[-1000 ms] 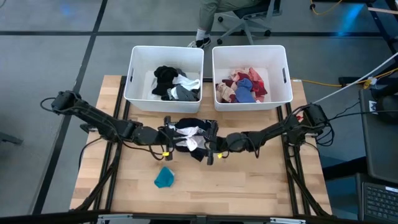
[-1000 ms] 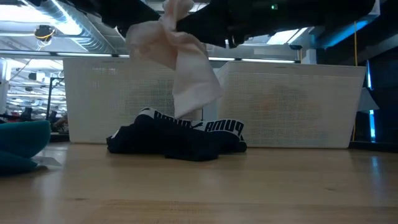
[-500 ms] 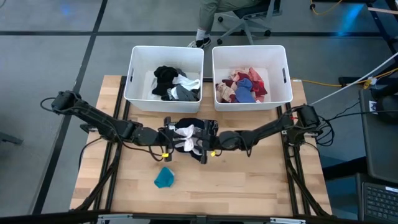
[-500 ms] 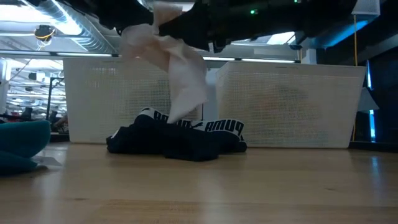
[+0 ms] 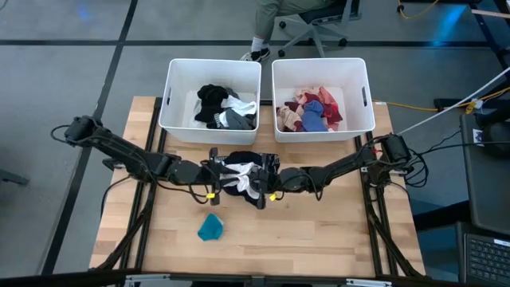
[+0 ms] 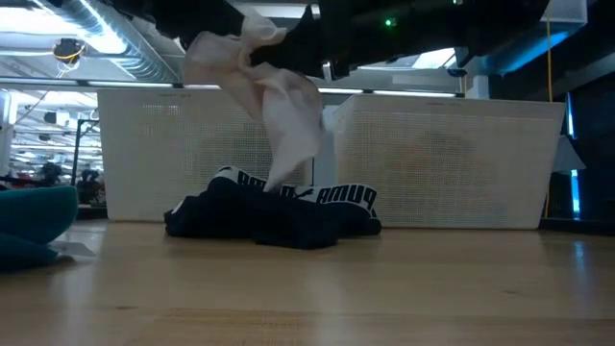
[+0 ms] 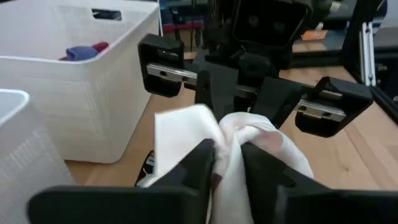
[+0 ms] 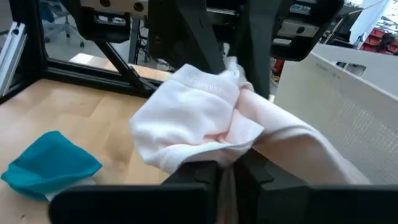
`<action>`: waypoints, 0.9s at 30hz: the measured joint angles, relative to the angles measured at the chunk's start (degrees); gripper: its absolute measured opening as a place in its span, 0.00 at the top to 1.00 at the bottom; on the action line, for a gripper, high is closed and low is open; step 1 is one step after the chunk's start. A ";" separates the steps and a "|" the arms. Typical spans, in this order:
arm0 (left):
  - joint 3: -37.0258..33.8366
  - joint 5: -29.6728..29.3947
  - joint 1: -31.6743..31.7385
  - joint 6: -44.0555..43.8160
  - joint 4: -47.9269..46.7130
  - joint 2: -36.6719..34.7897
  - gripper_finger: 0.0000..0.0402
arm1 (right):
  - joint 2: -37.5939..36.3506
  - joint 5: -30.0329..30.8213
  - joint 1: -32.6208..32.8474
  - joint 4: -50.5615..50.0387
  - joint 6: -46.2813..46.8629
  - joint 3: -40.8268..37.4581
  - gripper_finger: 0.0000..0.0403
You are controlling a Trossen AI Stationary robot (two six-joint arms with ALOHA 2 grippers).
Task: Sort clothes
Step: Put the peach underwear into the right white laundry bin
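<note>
High view has both arms meeting mid-tabletop [image 5: 319,239], just in front of the two white bins [image 5: 213,100]. The left tool [image 5: 225,177] and right tool [image 5: 256,180] are both pinched on the same white garment [image 6: 279,106], fingers nearly together with cloth bunched between them. Low view shows it held up in the air, long axis roughly vertical, loose end hanging down and pointing at the black garment [image 6: 274,216] lying on the wood below, about touching it. A teal cloth [image 5: 210,228] sits apart, nearer the front edge.
</note>
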 joint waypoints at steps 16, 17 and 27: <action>-1.03 -0.25 -0.50 -9.18 -27.91 -15.85 0.61 | -10.25 13.43 2.66 -8.12 -6.12 -0.04 0.95; -1.63 -0.28 -0.59 -9.68 -28.29 -16.02 0.61 | -12.02 15.09 2.81 -9.26 -6.93 -0.04 0.96; -7.81 -0.39 -0.80 -11.28 -22.33 -15.71 0.61 | -29.60 26.64 -2.99 -19.73 -16.80 0.00 0.93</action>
